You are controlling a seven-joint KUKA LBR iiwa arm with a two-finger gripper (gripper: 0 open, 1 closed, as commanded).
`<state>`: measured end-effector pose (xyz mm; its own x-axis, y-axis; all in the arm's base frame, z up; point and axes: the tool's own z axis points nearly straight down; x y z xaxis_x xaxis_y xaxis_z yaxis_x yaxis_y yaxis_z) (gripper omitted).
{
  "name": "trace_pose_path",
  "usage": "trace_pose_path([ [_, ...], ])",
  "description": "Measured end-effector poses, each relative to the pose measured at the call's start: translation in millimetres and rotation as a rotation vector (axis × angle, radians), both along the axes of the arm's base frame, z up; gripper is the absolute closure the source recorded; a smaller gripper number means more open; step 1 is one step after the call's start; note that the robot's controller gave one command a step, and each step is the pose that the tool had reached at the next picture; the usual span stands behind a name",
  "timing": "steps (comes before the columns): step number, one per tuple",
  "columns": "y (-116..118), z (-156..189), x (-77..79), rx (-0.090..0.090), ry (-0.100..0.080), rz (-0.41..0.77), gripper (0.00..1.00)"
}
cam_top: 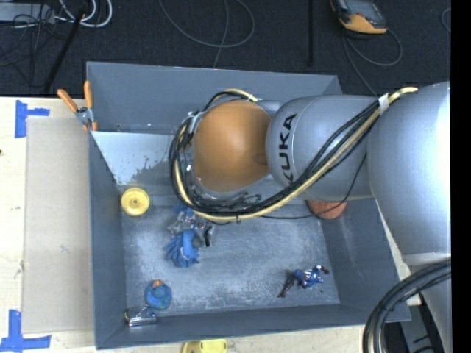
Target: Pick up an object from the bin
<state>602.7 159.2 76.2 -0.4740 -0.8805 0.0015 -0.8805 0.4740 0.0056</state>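
**Bin viewed from above, near wall at the bottom.** In the near left corner of the bin (105,256) you find a small silver piece (141,316). It touches a blue round lump (157,294). On the right of the near floor lies a small blue-and-dark figure (305,278), well apart from everything else.

At mid-floor, left of centre, lies a crumpled blue toy (182,250). The gripper (196,230) stands directly over its upper end and appears to touch it. You cannot tell whether the gripper is open or closed, nor whether it has the toy. The wrist's orange cover (228,145) and the looped cables (221,213) hide it from above.

Farther back, near the left wall, a yellow disc (135,201) lies alone. On the right, an orange ball (327,209) shows partly from under the grey arm (324,138). The arm reaches in from the right across the far half of the bin.
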Motion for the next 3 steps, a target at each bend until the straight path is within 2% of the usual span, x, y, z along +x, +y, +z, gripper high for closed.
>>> trace_pose_path([
  [1, 1, 21, -0.7, -0.001, 0.001, -0.001, 1.0],
  [2, 2, 35, 1.7, 0.0, -0.008, -0.002, 1.0],
  [3, 2, 46, -0.6, -0.001, -0.001, -0.003, 1.0],
])
